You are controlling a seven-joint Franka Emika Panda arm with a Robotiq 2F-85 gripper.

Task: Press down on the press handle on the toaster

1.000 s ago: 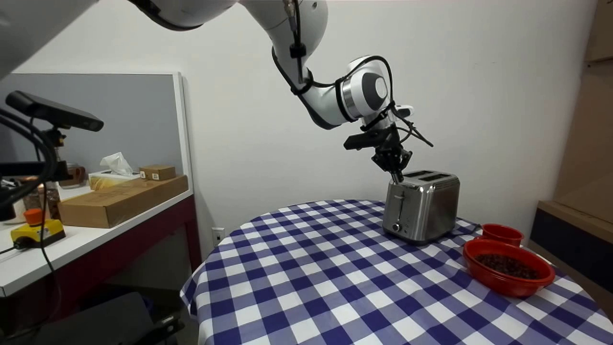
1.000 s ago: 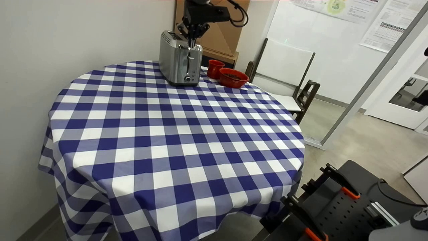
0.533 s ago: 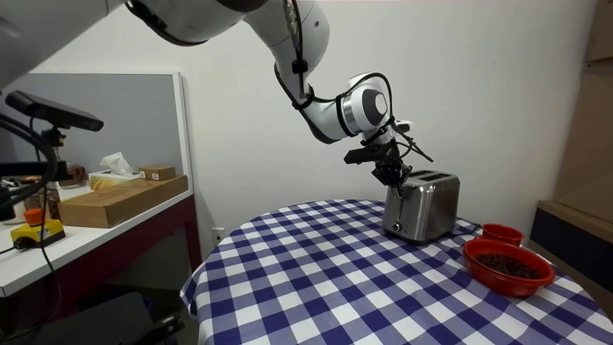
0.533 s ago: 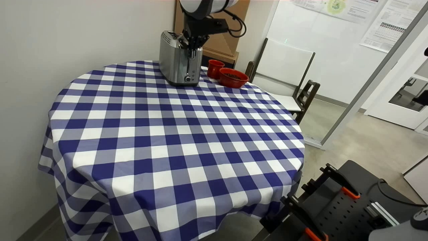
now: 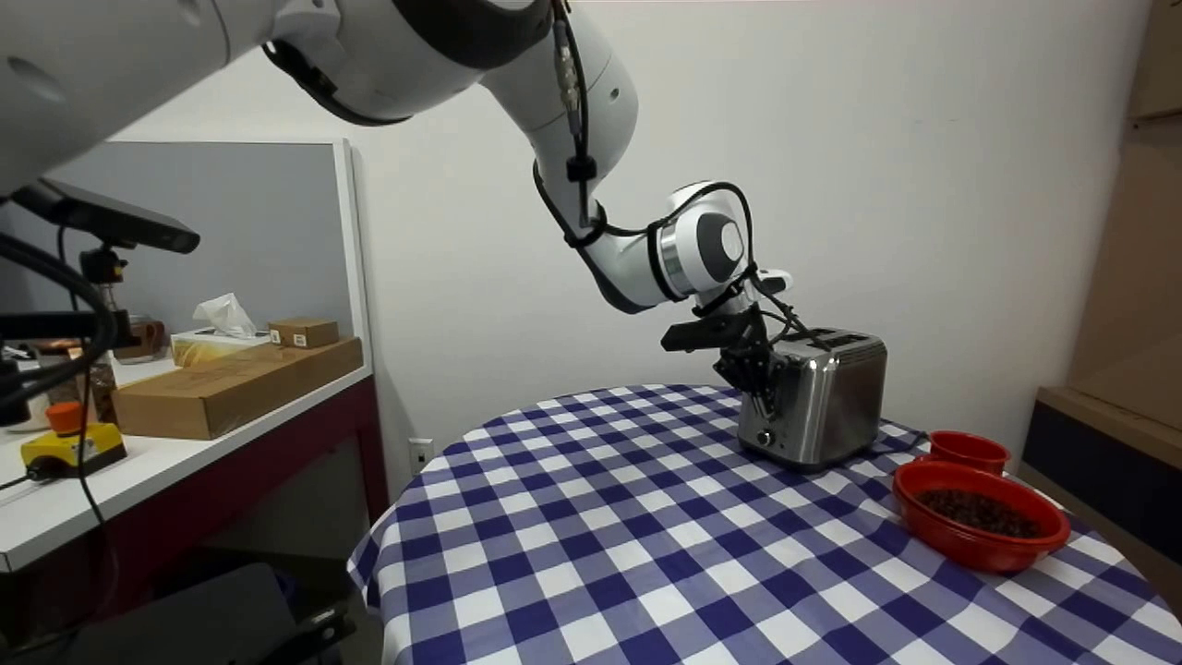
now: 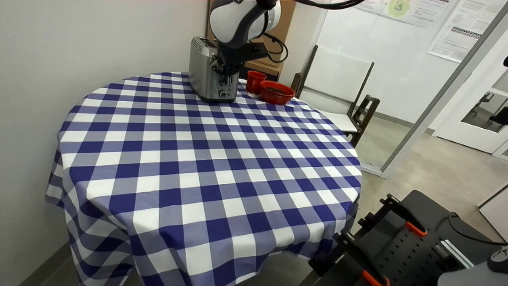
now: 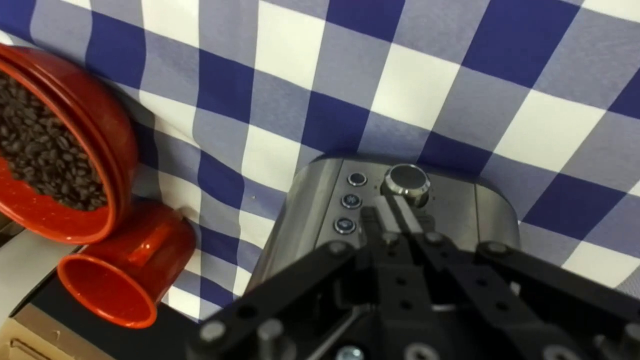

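Note:
The silver toaster (image 5: 838,397) stands on the checkered table in both exterior views (image 6: 201,71). In the wrist view its front panel (image 7: 452,220) shows a round knob (image 7: 407,181) and a column of buttons (image 7: 351,201). My gripper (image 7: 390,199) is shut, with a thin gap between its light pads (image 7: 387,215) and no object seen between them. It is low in front of the toaster's front face, its tips just above the knob, in an exterior view (image 5: 761,406). The press handle is mostly hidden behind the fingers; a dark shape beside them may be part of it. Contact cannot be told.
A red bowl (image 5: 981,517) of dark beans and a red mug (image 5: 968,450) stand beside the toaster. A wall (image 6: 99,35) is behind the table. A side desk (image 5: 231,453) with boxes is at the left of an exterior view.
My shut gripper has moved down along the toaster's front face, from its top edge to just above the knob. The handle, visible in an exterior view earlier, is now covered. The toaster has not shifted.

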